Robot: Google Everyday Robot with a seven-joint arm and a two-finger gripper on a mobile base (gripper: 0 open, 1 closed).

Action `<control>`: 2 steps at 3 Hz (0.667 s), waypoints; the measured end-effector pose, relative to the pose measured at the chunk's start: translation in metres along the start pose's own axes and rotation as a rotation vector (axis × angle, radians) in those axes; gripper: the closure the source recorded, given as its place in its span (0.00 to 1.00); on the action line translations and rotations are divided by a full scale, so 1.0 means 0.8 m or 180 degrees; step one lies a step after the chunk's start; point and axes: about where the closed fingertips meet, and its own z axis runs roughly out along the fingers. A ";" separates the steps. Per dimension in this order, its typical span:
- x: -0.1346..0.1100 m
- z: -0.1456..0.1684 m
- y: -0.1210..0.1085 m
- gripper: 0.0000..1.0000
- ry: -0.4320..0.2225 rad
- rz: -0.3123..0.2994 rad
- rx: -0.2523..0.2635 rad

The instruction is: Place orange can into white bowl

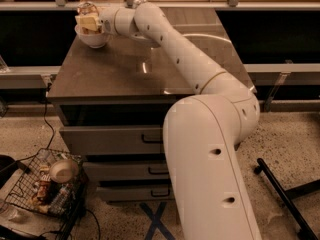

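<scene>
Sitting on floor, lower left: wire basket w/ clutter incl. tan bowl; not task items. Resting at back-left corner of bench, near both edges: white bowl. Hovering directly over it, just above rim: gripper. Showing at gripper, above bowl and not yet seated in it: orange can. Gripper opening and its hold on can: cannot tell from this view. Reaching across bench from base at right: arm.

Judged step: lowering/releasing into bowl, task nearly done.

Risks:
- Can being let go off-centre, catching rim, tipping out and rolling off nearby bench edge.
- Bowl is probably light, so a downward push or sideways nudge could be sliding it toward the edge.
- Withdrawing before clean release could be dragging can back out.
</scene>
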 end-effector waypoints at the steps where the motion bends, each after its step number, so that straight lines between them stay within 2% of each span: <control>1: 0.001 0.003 0.002 0.04 0.0002 0.0003 -0.0011; 2: 0.002 0.004 0.004 0.00 0.0003 0.0005 -0.0019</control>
